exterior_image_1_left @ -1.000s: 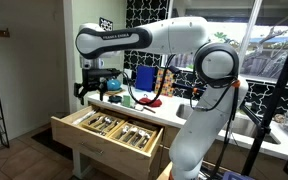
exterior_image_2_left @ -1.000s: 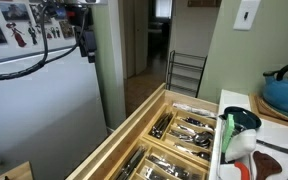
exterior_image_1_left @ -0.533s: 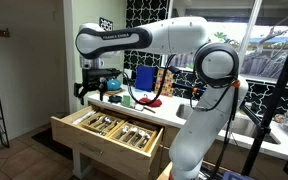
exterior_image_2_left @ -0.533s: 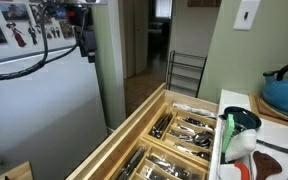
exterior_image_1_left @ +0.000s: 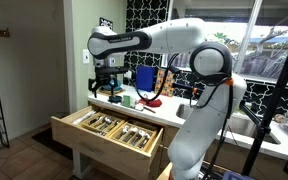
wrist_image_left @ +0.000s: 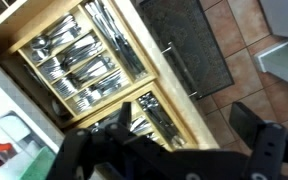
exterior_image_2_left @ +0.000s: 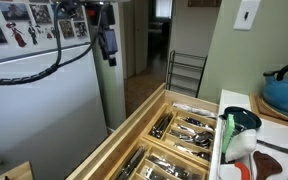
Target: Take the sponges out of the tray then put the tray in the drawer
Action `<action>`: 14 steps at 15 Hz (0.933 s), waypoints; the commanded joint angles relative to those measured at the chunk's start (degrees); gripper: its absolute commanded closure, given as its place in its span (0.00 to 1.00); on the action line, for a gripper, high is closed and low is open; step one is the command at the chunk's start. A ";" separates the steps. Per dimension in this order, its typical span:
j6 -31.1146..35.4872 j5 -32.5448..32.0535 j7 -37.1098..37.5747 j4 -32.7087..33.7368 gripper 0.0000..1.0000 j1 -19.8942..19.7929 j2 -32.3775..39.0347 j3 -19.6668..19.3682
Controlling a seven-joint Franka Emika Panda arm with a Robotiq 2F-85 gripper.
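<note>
In the wrist view the gripper [wrist_image_left: 166, 150] is a dark blur, cut off by the bottom edge, its fingers wide open. The drawer [wrist_image_left: 156, 62] runs off the top-left corner.

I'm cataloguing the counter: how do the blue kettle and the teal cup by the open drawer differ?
The blue kettle is bigger and rounded, with a dark arched handle; the teal cup is small and open-topped. The kettle sits farther from the drawer; the cup stands near its edge. Both are blue-toned and upright.
</note>
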 commanded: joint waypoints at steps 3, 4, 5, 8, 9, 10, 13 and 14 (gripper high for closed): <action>5.75 -6.17 -7.32 3.75 0.00 -5.11 5.88 -8.59; 7.81 -6.70 -8.82 4.56 0.00 -5.83 7.33 -9.97; 9.57 -6.73 -9.81 5.41 0.00 -6.38 8.74 -11.16; 9.36 -5.87 -9.52 4.39 0.00 -6.13 7.82 -11.77; 9.50 -5.89 -9.63 4.79 0.00 -6.16 8.45 -11.93; 9.50 -5.89 -9.63 5.10 0.00 -6.08 8.75 -11.85; 8.44 -6.72 -10.35 5.86 0.00 -6.07 9.89 -11.67; 6.69 -7.64 -12.61 7.05 0.00 -6.35 11.93 -12.07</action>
